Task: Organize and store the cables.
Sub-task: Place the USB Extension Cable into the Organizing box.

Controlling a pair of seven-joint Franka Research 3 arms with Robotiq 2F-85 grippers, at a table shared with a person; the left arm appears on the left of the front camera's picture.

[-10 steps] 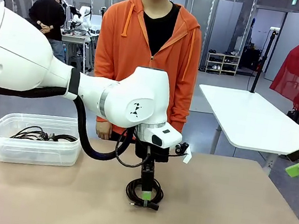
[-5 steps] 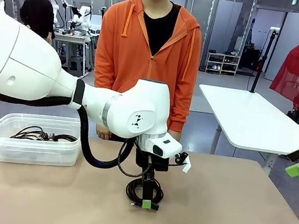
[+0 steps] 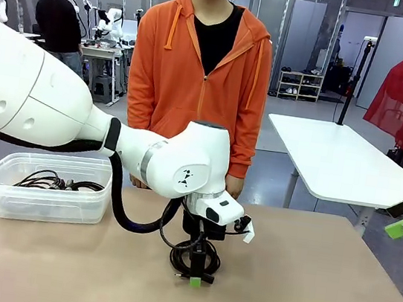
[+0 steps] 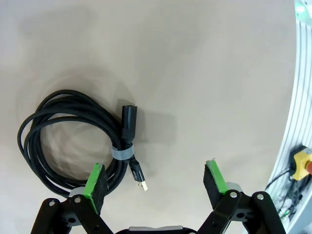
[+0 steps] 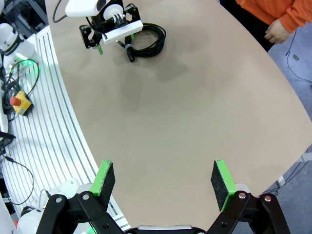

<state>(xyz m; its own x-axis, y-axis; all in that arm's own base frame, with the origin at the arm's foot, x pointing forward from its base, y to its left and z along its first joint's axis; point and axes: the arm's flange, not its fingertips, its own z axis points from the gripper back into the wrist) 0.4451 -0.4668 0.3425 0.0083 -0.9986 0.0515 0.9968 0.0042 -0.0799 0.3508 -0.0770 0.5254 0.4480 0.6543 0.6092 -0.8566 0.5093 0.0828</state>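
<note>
I see one coiled black cable (image 4: 63, 139) lying flat on the tan tabletop near the middle of the table; from the front it (image 3: 185, 258) sits partly hidden below my left arm's wrist, and from the right wrist camera it (image 5: 146, 38) shows as a small dark loop far across the table. It is wound in several loose, roughly oval turns, bound at one side by a grey tie (image 4: 122, 153). Two ends lie side by side by that tie: a chunky black barrel plug (image 4: 128, 118) pointing one way and a slim metal-tipped USB-type plug (image 4: 139, 178) pointing the other. More black cables (image 3: 55, 180) lie tangled inside the clear plastic bin (image 3: 7, 199) at the table's left edge.
</note>
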